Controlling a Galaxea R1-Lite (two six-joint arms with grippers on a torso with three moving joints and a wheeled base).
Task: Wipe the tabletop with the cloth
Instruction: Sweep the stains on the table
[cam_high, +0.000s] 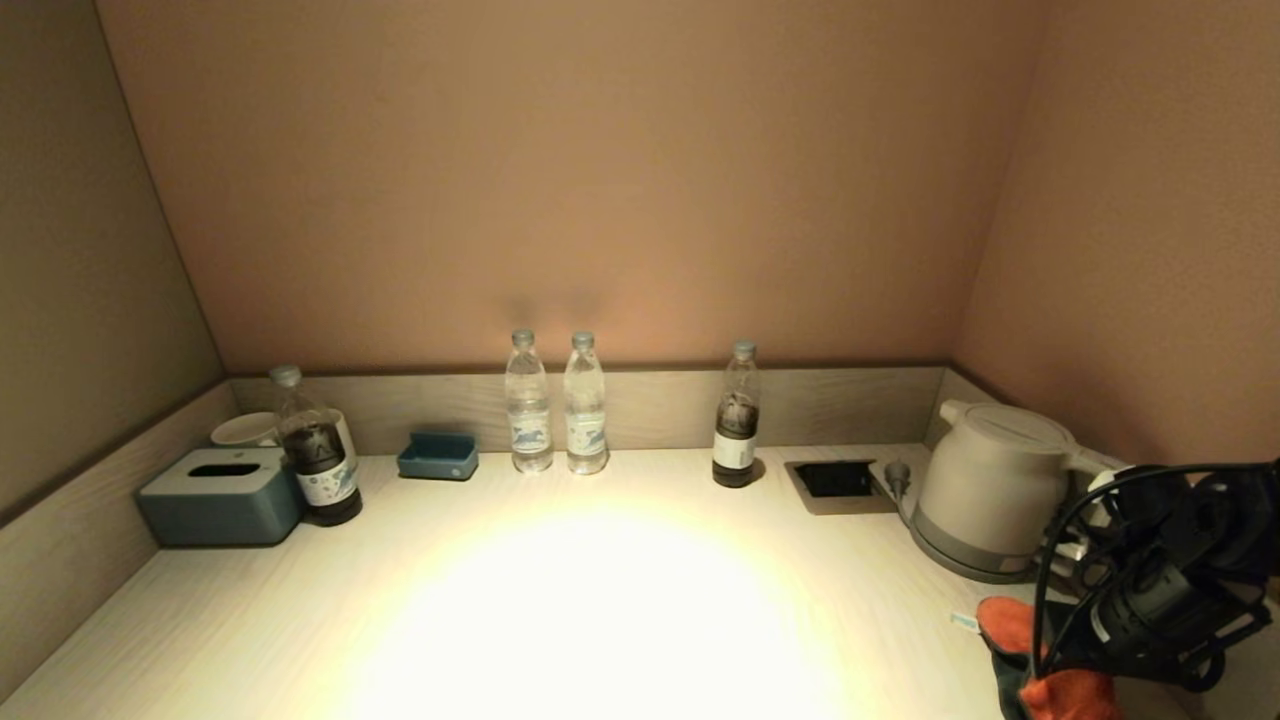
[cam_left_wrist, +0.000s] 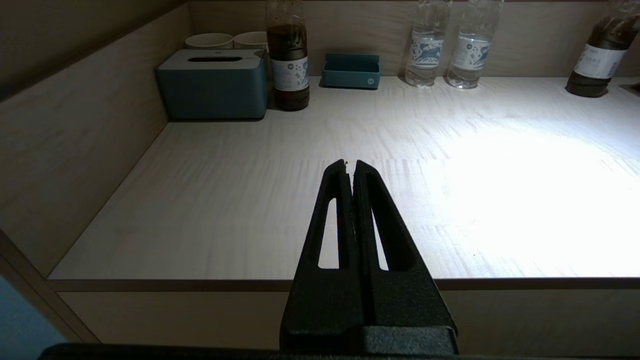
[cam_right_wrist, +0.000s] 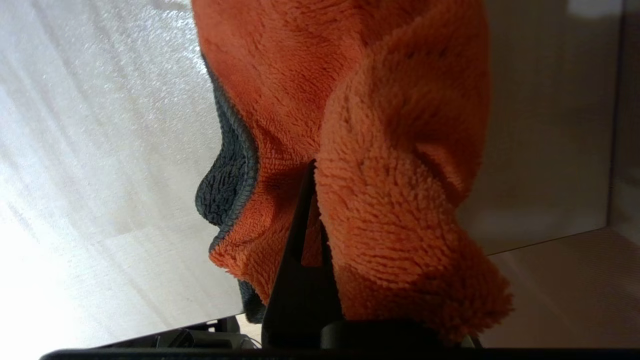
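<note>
An orange cloth with a dark grey edge (cam_high: 1050, 685) hangs at the table's near right corner, gripped by my right gripper (cam_high: 1065, 650). In the right wrist view the cloth (cam_right_wrist: 390, 150) drapes over the jaws; one black finger (cam_right_wrist: 300, 240) shows and the other is hidden under the fabric. The gripper (cam_right_wrist: 320, 175) is shut on the cloth above the pale wooden tabletop (cam_high: 600, 600). My left gripper (cam_left_wrist: 351, 162) is shut and empty, held in front of the table's front edge (cam_left_wrist: 150, 285) on the left side; it is out of the head view.
A white kettle (cam_high: 985, 490) and a socket recess (cam_high: 835, 480) sit at the back right. Two clear bottles (cam_high: 555, 415), two dark bottles (cam_high: 737, 420) (cam_high: 315, 455), a blue tray (cam_high: 438, 456), a tissue box (cam_high: 220, 495) and cups (cam_high: 245, 430) line the back. Walls enclose three sides.
</note>
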